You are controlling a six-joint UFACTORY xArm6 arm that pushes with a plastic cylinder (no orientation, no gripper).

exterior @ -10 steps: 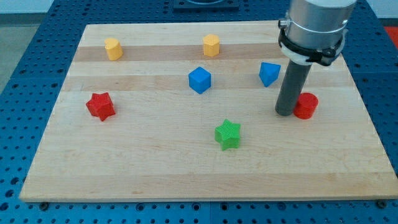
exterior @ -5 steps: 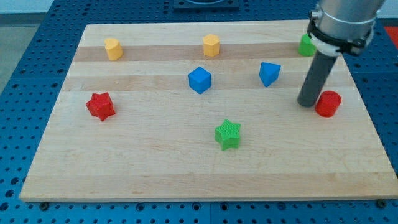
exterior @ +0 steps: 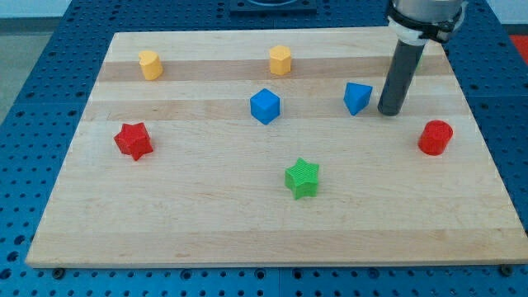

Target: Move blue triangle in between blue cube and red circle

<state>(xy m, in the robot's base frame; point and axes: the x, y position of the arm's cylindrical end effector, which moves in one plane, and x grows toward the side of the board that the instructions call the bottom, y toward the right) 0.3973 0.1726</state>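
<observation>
Because the blue triangle (exterior: 357,97) has to end up somewhere between the blue cube (exterior: 265,106) and the red circle (exterior: 435,137), my tip (exterior: 391,111) sits just to the view's right of the triangle, close beside it; whether the two actually touch I cannot quite tell from this angle. As an end effector it is only a plain rod, with nothing to open, close or grip, so all it can do is shove.

From my tip, the triangle lies immediately toward the view's left, the cube farther left beyond it, and the red circle well apart toward the view's lower right. The triangle already stands roughly between cube and circle left to right, though a little above the line joining them, so I judge that a small nudge toward the view's bottom may serve better than a push from this side, which would carry it toward the cube.

Below my tip the tabletop (exterior: 206,231) is bare wood out to the green star (exterior: 302,178), giving room to work. Behind my tip, toward the view's top and right, the board's edges are near, leaving less room for circling round. Both yellow blocks (exterior: 280,60) and the red star (exterior: 133,140) stand far off left.
</observation>
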